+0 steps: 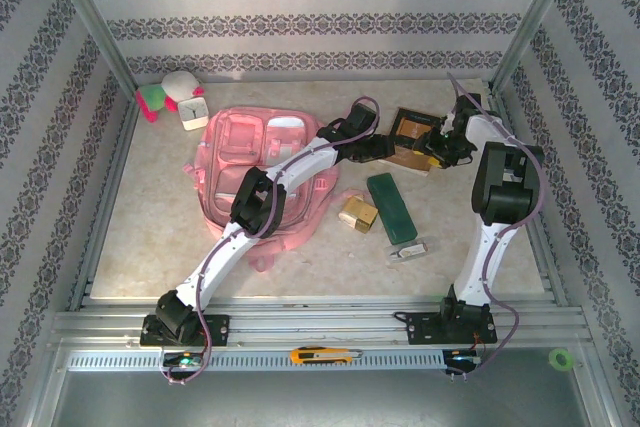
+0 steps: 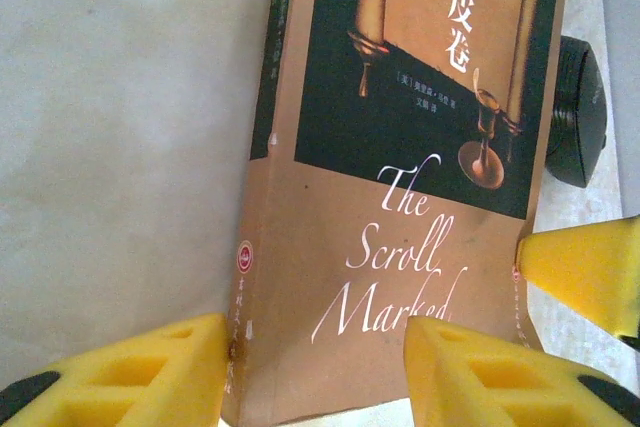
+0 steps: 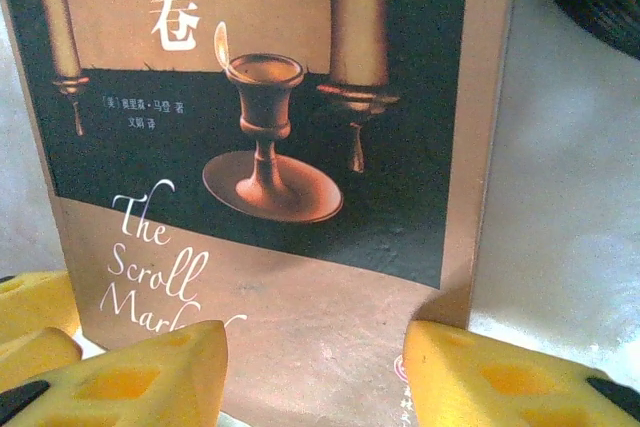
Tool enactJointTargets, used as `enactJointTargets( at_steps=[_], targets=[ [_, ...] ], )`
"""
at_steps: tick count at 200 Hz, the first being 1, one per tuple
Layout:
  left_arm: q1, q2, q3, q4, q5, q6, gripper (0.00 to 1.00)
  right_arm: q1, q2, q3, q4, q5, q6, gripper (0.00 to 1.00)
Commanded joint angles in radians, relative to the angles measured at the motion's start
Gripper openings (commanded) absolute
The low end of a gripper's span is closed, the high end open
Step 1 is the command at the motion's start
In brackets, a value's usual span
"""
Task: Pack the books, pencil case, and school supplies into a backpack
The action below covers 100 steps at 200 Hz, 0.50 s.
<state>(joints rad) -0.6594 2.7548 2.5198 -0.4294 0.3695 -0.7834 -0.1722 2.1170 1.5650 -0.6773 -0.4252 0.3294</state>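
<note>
Yellow foam fingers [image 2: 130,377] of the left gripper [image 2: 318,352] are set apart at the near end of the book [image 2: 400,147], whose long axis runs away from them. The right gripper [image 3: 315,352] is spread at the same end. Clamping cannot be determined for the left one; the right one is still closing. The book is located right of centre, just beside the backpack [image 1: 250,147], whose opening is masked by the left arm.

This looks like a robot lab dressed up as a little room. Flowery striped wallpaper [image 1: 300,22] covers the walls, but shiny metal poles [image 1: 92,22] hold them up. The left robot arm [image 1: 222,252] and the right robot arm [image 1: 478,247] are bolted to a metal rail [image 1: 320,325].
</note>
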Motion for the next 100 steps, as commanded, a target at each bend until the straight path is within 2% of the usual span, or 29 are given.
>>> enactJointTargets(
  at_steps=[1, 45, 100],
  targets=[
    [-0.005, 0.032, 0.024, 0.070, 0.048, -0.039, 0.48, 0.005, 0.048, 0.019, -0.095, 0.086, -0.011, 0.50],
    [-0.005, 0.027, 0.024, 0.157, 0.122, -0.110, 0.49, 0.016, 0.091, 0.026, -0.114, 0.028, -0.002, 0.40],
    [-0.002, -0.009, 0.001, 0.310, 0.201, -0.199, 0.49, 0.022, 0.081, 0.014, -0.095, -0.024, 0.008, 0.38]
  ],
)
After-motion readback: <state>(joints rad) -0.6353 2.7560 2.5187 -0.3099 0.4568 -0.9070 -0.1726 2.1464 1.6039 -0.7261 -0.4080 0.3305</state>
